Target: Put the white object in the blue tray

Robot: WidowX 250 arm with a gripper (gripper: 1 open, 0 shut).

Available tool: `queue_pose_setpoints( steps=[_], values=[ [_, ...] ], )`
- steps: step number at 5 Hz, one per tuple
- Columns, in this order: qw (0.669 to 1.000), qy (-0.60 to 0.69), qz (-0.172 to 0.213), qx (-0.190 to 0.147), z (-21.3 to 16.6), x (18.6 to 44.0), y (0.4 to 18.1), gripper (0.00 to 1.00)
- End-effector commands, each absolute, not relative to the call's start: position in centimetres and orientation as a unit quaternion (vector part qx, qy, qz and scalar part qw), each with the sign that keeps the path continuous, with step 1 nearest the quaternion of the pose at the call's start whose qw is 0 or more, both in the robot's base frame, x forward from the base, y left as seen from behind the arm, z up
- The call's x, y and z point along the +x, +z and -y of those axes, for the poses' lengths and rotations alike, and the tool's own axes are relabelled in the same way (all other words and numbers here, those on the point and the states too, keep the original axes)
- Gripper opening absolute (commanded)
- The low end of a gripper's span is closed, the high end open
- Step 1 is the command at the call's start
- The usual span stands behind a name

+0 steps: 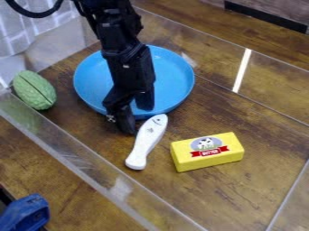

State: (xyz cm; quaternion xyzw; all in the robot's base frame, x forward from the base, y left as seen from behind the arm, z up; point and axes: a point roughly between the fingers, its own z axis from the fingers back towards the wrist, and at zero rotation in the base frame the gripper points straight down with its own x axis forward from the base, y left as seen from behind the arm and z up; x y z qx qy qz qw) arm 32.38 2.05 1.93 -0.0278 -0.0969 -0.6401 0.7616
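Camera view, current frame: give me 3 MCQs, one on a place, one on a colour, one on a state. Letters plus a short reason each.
1. Where does the white object lie?
A. inside the blue tray
B. on the table between the blue tray and the yellow box
C. on top of the green ball

2. What colour is the box right of the white object?
A. yellow
B. red
C. black

3. What is the state of the blue tray?
A. holds the white object
B. holds the green ball
C. holds none of the loose items

Key: 1 B, the white object rests on the wood just outside the tray rim, with the tool low beside its upper end. 2 A, the box top is yellow with a small label. 3 C, the visible tray floor is bare, and the green ball sits on the table to its left.
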Motion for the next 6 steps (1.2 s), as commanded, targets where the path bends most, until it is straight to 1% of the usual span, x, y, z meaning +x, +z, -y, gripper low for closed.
queue_pose_setpoints(
  steps=[1,3,6],
  values=[
    [0.769,-0.631,0.096,-0.026,-2.7,32.7,2.1,1.00],
    [0.740,-0.665,0.091,-0.034,-3.1,33.5,2.0,1.00],
    [0.710,-0.697,0.086,-0.043,-2.1,34.8,1.9,1.00]
  ],
)
